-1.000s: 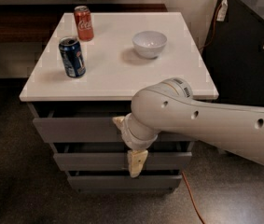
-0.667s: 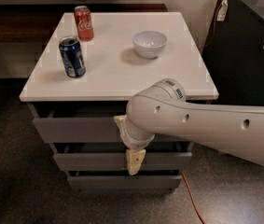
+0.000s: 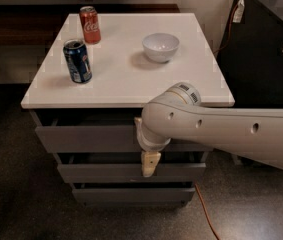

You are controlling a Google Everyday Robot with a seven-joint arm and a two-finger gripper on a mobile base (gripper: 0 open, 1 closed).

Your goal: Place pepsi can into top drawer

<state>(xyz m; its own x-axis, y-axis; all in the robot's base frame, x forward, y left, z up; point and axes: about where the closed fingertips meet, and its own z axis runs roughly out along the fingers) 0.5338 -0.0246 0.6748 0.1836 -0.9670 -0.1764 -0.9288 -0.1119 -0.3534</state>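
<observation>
The pepsi can, small and dark blue with a silver top, stands upright at the left of the square white tabletop, in the upper left of the frame. Behind it, nearer the top edge, we see a red Coca-Cola can, also upright and apart from the blue one. A round white bowl sits at upper centre, well apart from both cans.

Below the tabletop, the top drawer shows its flat grey handleless front across the middle of the frame, with a dark gap above it; we do not see its inside. The two lower grey drawers sit under it, each narrower.

The thick white robot arm comes in from the right edge. Its cream-coloured gripper points downward at centre frame, in front of the drawer fronts and well apart from the pepsi can. It holds nothing that we can see, and it is open.

An orange cable runs along the dark floor at lower right.
</observation>
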